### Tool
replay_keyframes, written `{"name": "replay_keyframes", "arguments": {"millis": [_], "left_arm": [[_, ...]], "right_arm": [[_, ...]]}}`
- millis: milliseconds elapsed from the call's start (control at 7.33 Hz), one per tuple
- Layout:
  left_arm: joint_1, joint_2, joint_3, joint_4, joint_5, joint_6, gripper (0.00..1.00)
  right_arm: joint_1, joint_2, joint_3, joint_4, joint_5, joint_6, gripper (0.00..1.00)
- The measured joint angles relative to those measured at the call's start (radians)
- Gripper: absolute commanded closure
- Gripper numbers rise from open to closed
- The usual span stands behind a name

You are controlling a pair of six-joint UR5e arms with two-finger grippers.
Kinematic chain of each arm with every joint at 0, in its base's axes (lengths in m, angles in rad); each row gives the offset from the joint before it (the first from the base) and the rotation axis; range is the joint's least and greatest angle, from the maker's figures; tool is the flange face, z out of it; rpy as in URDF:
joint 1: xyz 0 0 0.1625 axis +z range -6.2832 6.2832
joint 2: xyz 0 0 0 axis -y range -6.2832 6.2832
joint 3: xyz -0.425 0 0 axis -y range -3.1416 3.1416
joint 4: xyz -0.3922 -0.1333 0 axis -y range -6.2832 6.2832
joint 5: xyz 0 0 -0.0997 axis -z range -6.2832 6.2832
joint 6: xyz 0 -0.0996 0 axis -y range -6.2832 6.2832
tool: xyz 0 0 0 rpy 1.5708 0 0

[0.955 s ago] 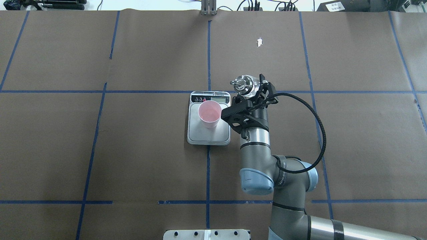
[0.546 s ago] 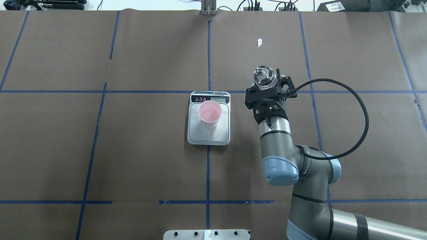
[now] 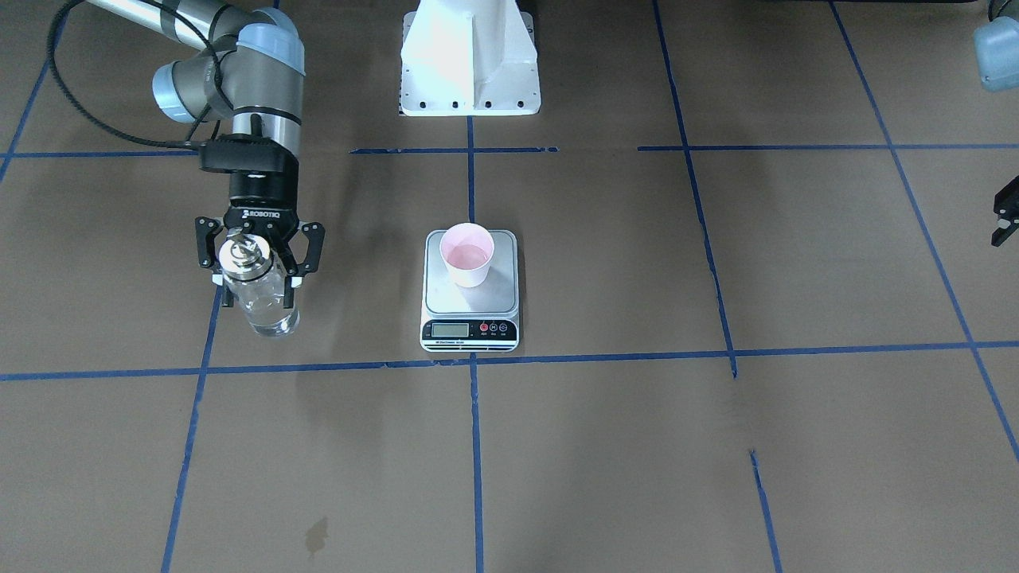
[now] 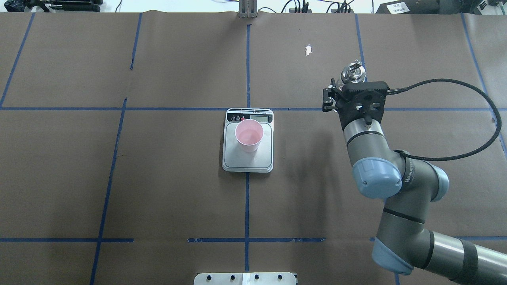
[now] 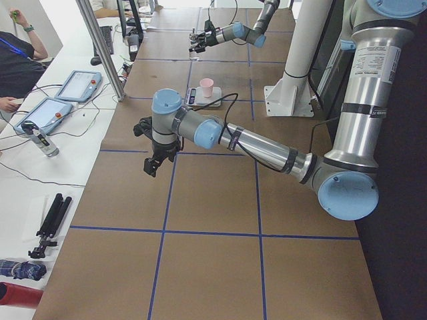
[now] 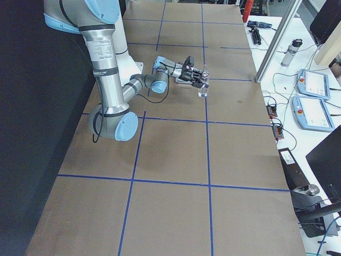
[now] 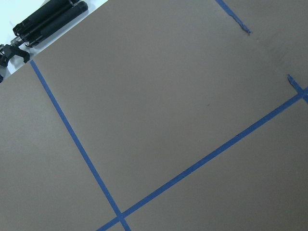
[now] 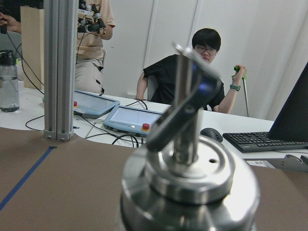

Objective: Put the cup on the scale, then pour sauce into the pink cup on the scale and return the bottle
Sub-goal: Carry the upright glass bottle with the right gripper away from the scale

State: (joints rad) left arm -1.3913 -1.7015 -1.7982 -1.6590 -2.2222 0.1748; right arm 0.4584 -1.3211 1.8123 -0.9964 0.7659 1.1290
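Front-facing view: the right gripper (image 3: 258, 293) is clamped round the upright bottle (image 3: 272, 314), well apart from the scale (image 3: 470, 301), where the pink cup (image 3: 470, 275) stands holding sauce (image 3: 465, 256); the left gripper (image 3: 1005, 213) is cut off by the frame, so its opening cannot be told. Overhead view: a second ago the bottle hung tilted beside the scale; now it is nearer the right edge of the table (image 4: 158, 198), so the pour looks done and the return is under way. Right side view: whether the bottle has touched down cannot be told.
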Motion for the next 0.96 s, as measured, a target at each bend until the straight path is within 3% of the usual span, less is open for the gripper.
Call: {"name": "replay_keyframes", "arguments": {"millis": [273,682,955], "left_arm": [[0.0,0.0,-0.002,-0.001,-0.002,0.0,0.0],[-0.001,0.0,-0.011,-0.001,-0.003,-0.001,0.0],[-0.002,0.001,-0.014,-0.001,-0.007,-0.001,0.0]], "right_arm": [[0.033,-0.076,0.038,-0.004,0.07,0.095,1.0],[0.037,-0.178,0.056,-0.008,0.097,0.187,1.0],[0.032,-0.232,0.106,-0.098,0.128,0.252,1.0]]}}
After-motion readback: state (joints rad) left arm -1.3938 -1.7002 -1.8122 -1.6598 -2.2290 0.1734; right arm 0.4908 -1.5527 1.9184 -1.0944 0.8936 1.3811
